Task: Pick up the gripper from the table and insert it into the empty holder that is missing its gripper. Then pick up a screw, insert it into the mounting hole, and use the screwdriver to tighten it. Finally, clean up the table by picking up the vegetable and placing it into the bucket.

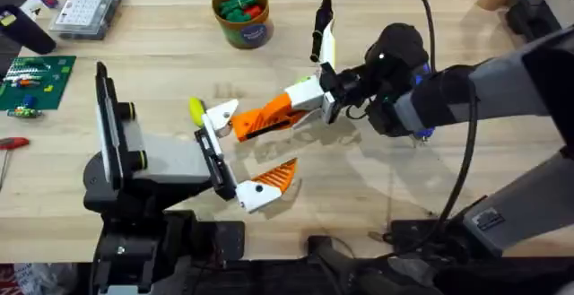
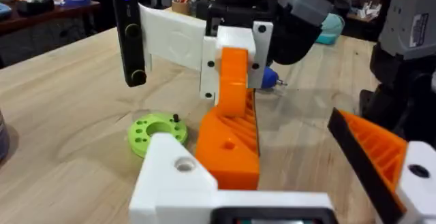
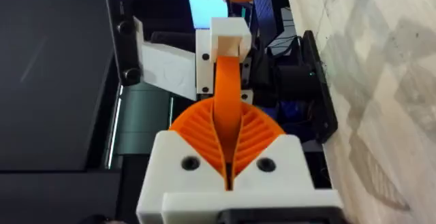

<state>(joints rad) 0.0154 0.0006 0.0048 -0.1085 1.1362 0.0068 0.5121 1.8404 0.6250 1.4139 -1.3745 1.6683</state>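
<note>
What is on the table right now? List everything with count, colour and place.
gripper: one, orange, between the right gripper's pads, tip at the empty holder
empty holder: one, white, on the grey unit's black rail
mounted finger: one, orange with white base, rail's other end
bucket: one, yellow-brown rim, blue band, far middle
vegetables: green and red, in the bucket
vegetable: one, yellow-green, beside the holder
disc: one, green, by the right gripper
compartment box: one, clear, far left
board: one, green, left edge
red-handled tool: one, left edge
grey unit: one, left
right gripper: white, orange pads, shut on the gripper
</note>
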